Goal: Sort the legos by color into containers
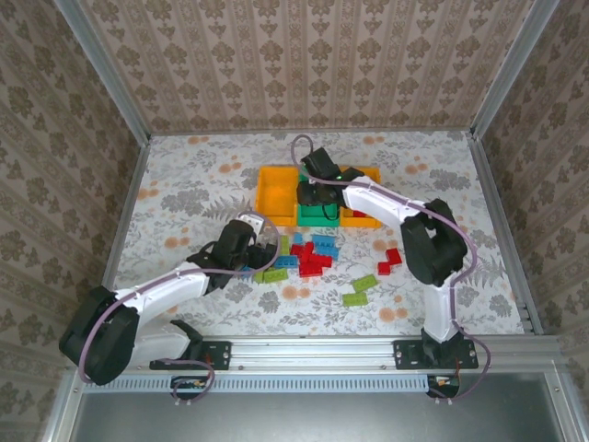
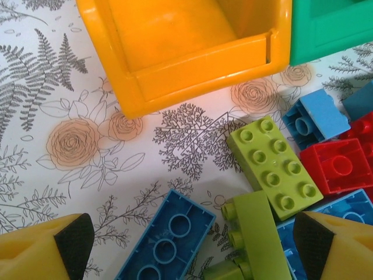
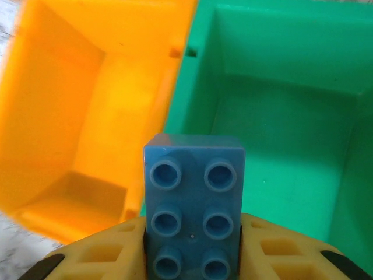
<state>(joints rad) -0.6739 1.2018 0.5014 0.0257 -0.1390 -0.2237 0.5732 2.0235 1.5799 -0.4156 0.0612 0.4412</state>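
My right gripper (image 3: 194, 251) is shut on a blue lego (image 3: 194, 210), studs facing the camera. It hangs over the wall between the left orange container (image 3: 87, 116) and the green container (image 3: 280, 134); both look empty here. From above, the right gripper (image 1: 317, 189) sits over the three containers. My left gripper (image 2: 192, 248) is open low over the pile, its fingertips (image 2: 73, 248) straddling an upside-down blue lego (image 2: 166, 245) and a lime lego on its side (image 2: 259, 239). Beside them lie a studded lime lego (image 2: 274, 166) and a red lego (image 2: 341, 166).
The loose pile of red, blue and lime bricks (image 1: 308, 256) lies just in front of the bins. Stray lime bricks (image 1: 365, 283) and red ones (image 1: 393, 257) lie to the right. The right orange bin (image 1: 368, 175) holds something red. Patterned walls enclose the table.
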